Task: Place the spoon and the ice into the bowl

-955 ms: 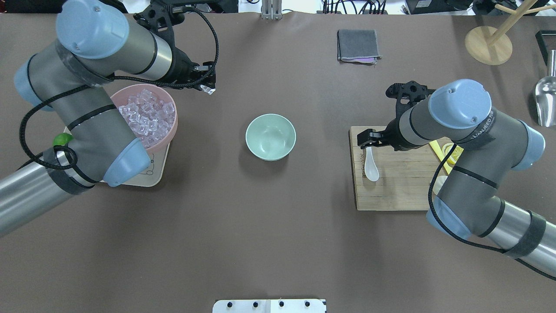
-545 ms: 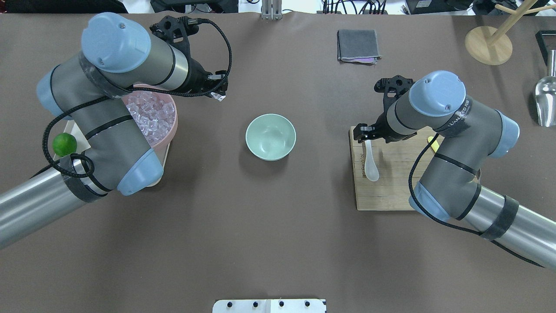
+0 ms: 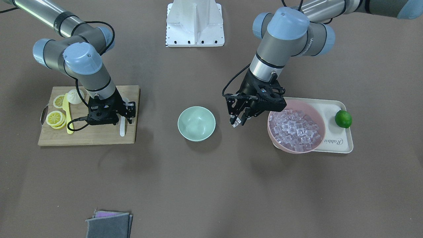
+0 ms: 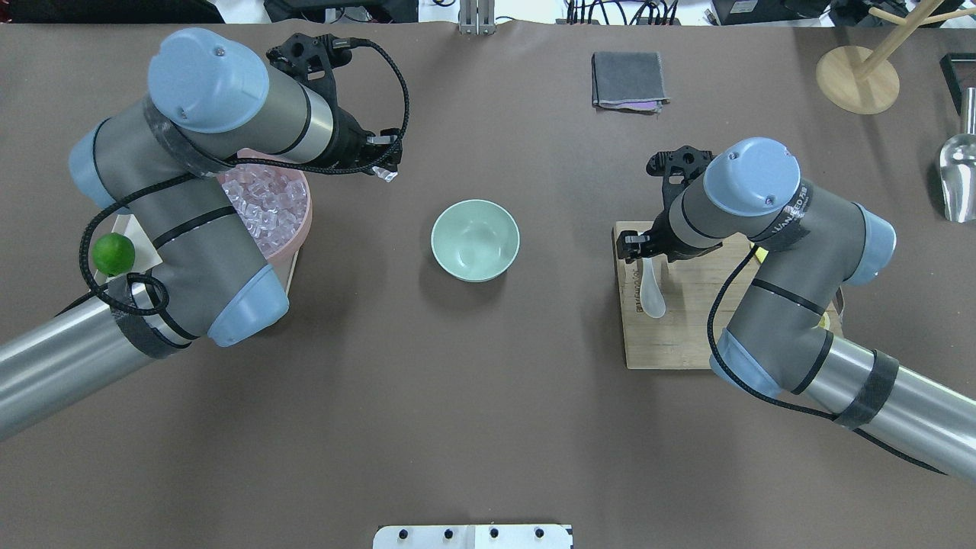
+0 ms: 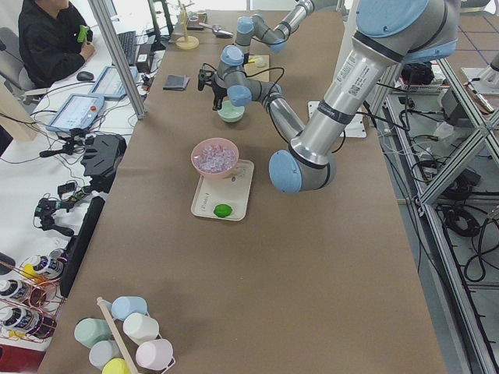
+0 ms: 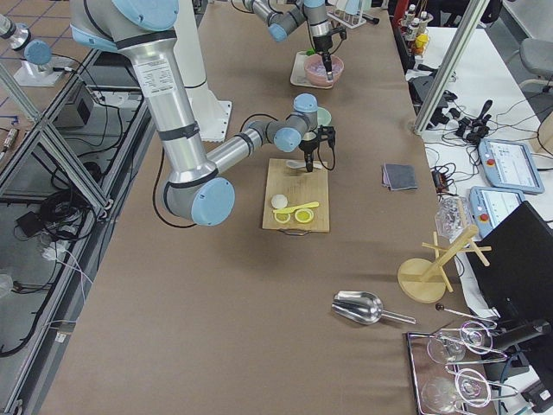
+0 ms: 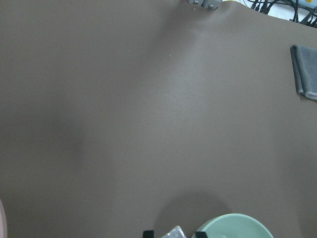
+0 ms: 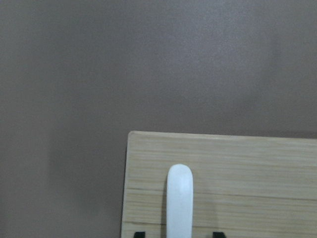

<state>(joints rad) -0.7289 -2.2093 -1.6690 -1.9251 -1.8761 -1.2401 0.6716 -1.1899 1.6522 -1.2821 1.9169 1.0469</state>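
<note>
Between the pink bowl (image 4: 303, 229) and the green bowl (image 4: 475, 240), your left gripper (image 4: 385, 164) hangs above the bare table (image 4: 488, 419). Its fingers are pressed together on a single clear ice cube (image 4: 390, 175). The left wrist view shows that cube between the two fingertips, with the green bowl's rim just beside it at the bottom edge. The cube is off to one side of the green bowl, not over it. The pink bowl is heaped with similar cubes and sits on a pale tray (image 3: 343, 142) next to a lime (image 3: 343, 119).

On the other side, your right gripper (image 4: 642, 248) is low over the cutting board (image 3: 86, 137), with its fingers apart. The right wrist view shows them on either side of the spoon (image 4: 652, 293), with a gap between each tip and the white handle. The spoon lies on the board along the edge nearest the green bowl, well apart from it, with its scoop toward the robot. Lemon slices (image 3: 55, 118) and a yellow knife (image 3: 68, 115) lie at the board's other end.
</note>
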